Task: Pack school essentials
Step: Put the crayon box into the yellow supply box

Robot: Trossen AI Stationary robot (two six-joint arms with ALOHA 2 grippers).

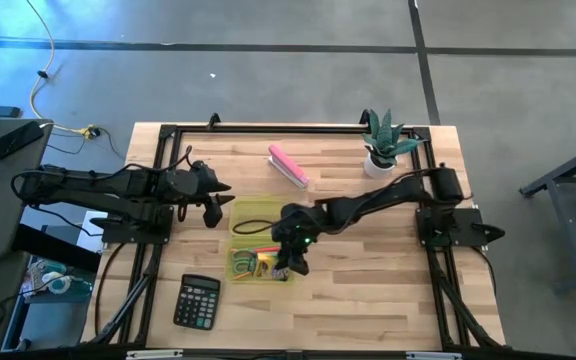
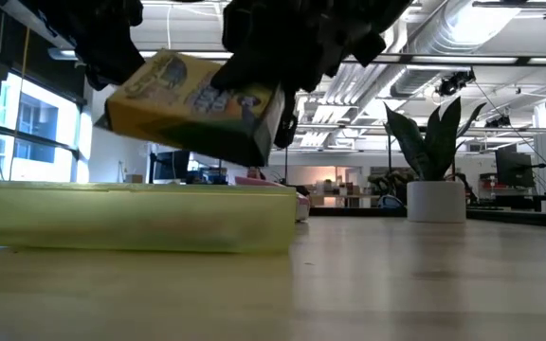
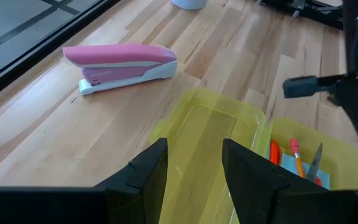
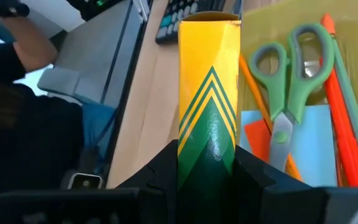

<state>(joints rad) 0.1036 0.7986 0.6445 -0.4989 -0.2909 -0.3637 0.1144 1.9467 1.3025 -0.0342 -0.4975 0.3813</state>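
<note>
My right gripper [image 1: 290, 264] is shut on the yellow-green crayon box [image 4: 209, 81], which hangs over the near part of the yellow see-through case [image 1: 258, 262]. The case rests flat on the table. In it lie green-handled scissors [image 4: 288, 81], a light-blue note pad [image 4: 312, 140], a red-orange marker [image 4: 344, 124] and a thin pencil [image 4: 258, 81]. The case's open lid [image 3: 210, 137] lies on the table at its far side. My left gripper [image 3: 194, 171] hovers open over the lid's left end, with nothing between its fingers. My right gripper pinches the crayon box between its two fingers at the end with the green chevrons [image 4: 207, 146], one finger on each long side. The fingers slant down and run along the box. The box [image 2: 192, 104] is tilted and lifted clear above the case [image 2: 131, 218].
A pink stapler [image 1: 288, 165] lies beyond the case and a black calculator [image 1: 198, 300] nearer, to the left. A potted plant [image 1: 383, 145] stands at the far right. Bare wood lies to the right of the case.
</note>
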